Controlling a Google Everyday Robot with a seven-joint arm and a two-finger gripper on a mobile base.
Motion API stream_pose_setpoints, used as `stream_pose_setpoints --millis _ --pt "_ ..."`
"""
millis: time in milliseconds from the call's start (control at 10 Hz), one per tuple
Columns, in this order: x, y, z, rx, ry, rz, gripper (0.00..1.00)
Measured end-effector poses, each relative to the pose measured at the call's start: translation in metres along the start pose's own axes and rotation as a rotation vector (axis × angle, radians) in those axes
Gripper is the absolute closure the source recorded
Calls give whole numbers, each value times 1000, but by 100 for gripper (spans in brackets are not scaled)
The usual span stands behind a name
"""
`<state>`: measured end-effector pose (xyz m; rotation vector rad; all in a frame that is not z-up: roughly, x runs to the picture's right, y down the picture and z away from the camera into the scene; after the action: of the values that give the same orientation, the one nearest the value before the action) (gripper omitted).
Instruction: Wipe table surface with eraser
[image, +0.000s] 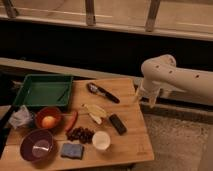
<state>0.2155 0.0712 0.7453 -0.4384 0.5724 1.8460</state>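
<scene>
Gripper over table right edge, jaws part open. Eraser lies apart on table, near cup.

A single high camera looks down, fairly distant, on the table surface; the gripper sits right of centre.

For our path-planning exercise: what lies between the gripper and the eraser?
In the camera view, nothing: only a bare stretch of table surface separates the gripper, which hangs at the table's right edge, from the eraser.
</scene>
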Motion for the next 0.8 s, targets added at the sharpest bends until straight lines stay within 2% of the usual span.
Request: stream_pose_setpoints --millis 100,200,300,400,500,600,700,800 --pt "1 0 -1 4 -2 -12 38" --pt "4 1 -5 30 -32 -50 38" --pt "10 14 -11 54 -70 -116 38" --pt "19 32 -14 105 -97 -212 38" --pt "29 49 -11 155 -104 -292 38" --pt "39 65 -5 187 -106 -355 38" --pt "50 78 9 227 -103 -426 38" --pt "60 83 23 249 -89 -469 38"
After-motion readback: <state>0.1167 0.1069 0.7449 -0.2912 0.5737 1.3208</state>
